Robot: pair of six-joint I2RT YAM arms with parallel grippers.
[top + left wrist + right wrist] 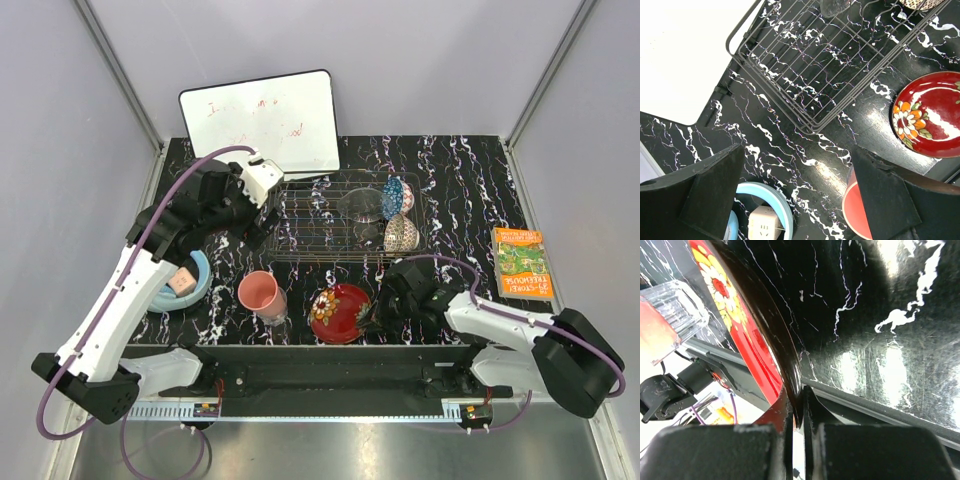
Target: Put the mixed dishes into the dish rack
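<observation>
The red floral plate (pixel 338 312) lies near the table's front edge, and my right gripper (pixel 372 315) is shut on its right rim. In the right wrist view the jaws (pixel 799 412) pinch the plate's dark edge (pixel 735 325). The pink cup (pixel 262 295) stands upright left of the plate. The dish rack (pixel 340 215) holds a clear glass bowl (pixel 360 204), a blue patterned bowl (pixel 393 196) and a cream-gold bowl (pixel 401 234) at its right end. My left gripper (pixel 250 228) hovers open and empty by the rack's left end, above bare table (pixel 797 155), between the cup (pixel 857 210) and the rack (pixel 840 65).
A light-blue bowl (pixel 203 270) with a white plug cube (pixel 181 281) in it sits at the left, under my left arm. A whiteboard (pixel 262 120) leans behind the rack. An orange and green book (pixel 523 262) lies at the right.
</observation>
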